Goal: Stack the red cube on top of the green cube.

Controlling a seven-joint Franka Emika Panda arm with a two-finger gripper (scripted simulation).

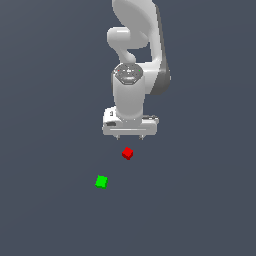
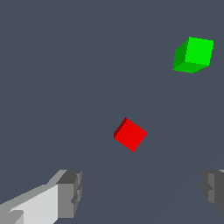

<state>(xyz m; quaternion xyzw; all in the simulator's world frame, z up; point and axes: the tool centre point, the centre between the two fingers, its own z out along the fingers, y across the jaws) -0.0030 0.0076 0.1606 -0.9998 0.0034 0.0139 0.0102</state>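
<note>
Grey, flat and unmarked, the desk (image 1: 45, 210) fills both views as one dull slate-coloured surface. Next in size, the white Panda arm (image 1: 131, 95) is seen in the exterior view reaching down from the top of the picture, its wrist pointed at the desk and its broad white hand held above the surface. The gripper (image 1: 129, 136) is seen there only as two short tips below the hand; in the wrist view the fingers (image 2: 70, 192) are shown as grey ribbed pads set wide apart at opposite sides of the picture, with nothing gripped between them. The two cubes are much smaller than the hand. The red cube (image 1: 127, 153) is a plain, solid, bright-red block with sharp edges, resting on the desk just below the fingers in the exterior view and turned so that a corner faces the camera; in the wrist view (image 2: 130, 134) a bright top face and a darker, narrow side face are shown, and the cube is seen ahead of the gap between the fingers, touched by neither. The green cube (image 1: 101, 181) is of the same size and plainness, bright green with a shaded side (image 2: 193, 54), and lies on the desk nearby, apart from the red one, nearer the camera and towards the exterior view's left.
</note>
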